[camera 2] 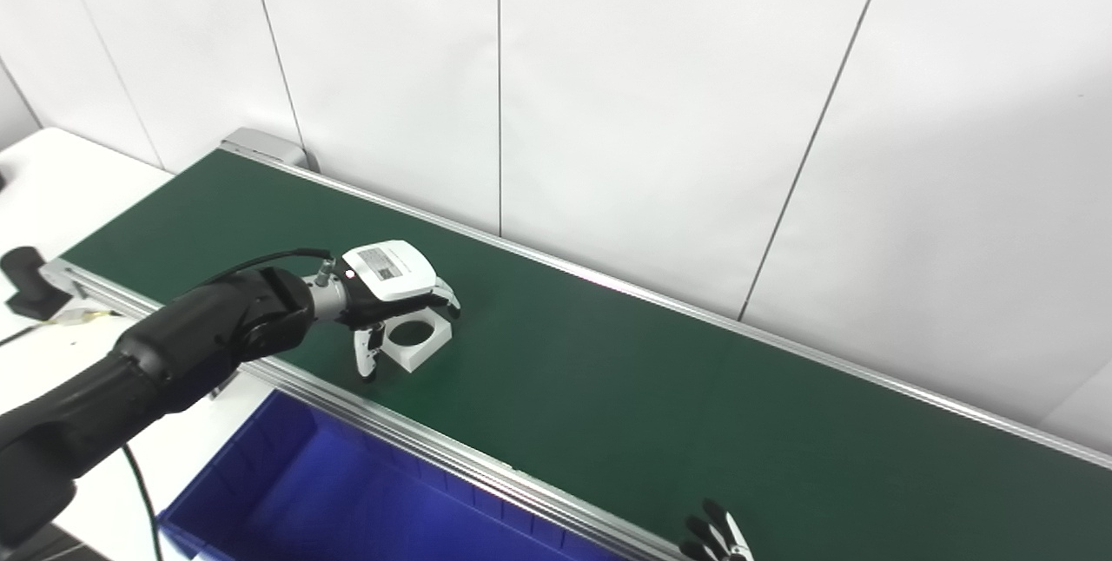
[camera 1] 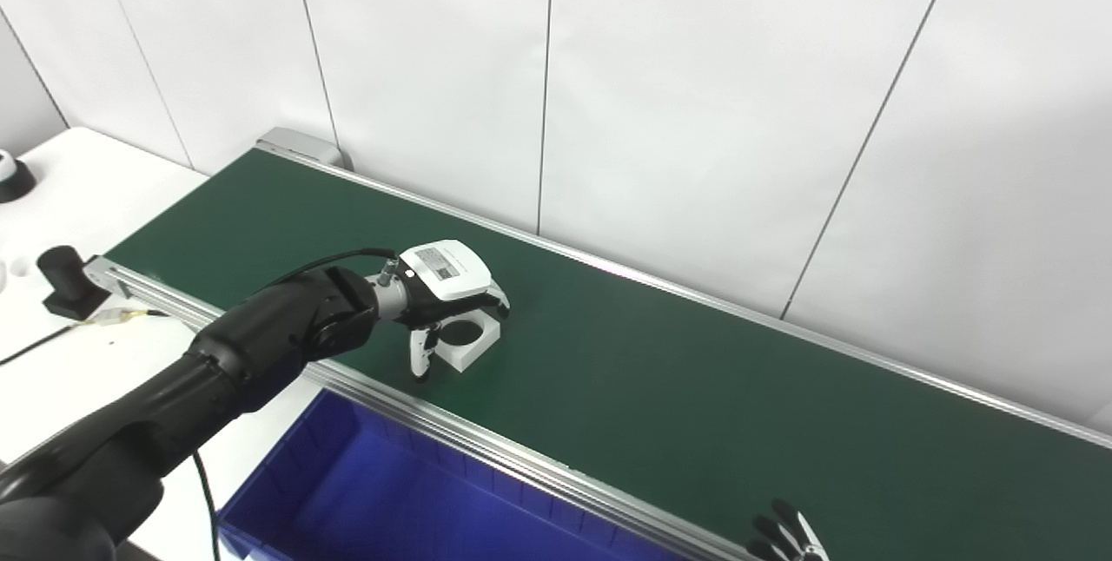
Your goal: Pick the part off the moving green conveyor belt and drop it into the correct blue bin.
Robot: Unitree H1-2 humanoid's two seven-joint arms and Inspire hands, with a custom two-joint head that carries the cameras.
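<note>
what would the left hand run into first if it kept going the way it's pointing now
The white part with the round hole. The left hand points along the green belt with fingers draped over the part, which sits right under and ahead of them. Whether they already touch it is unclear.

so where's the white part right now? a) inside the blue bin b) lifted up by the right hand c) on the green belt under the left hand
c: the white part sits on the green belt with the left hand reaching over it.
</note>
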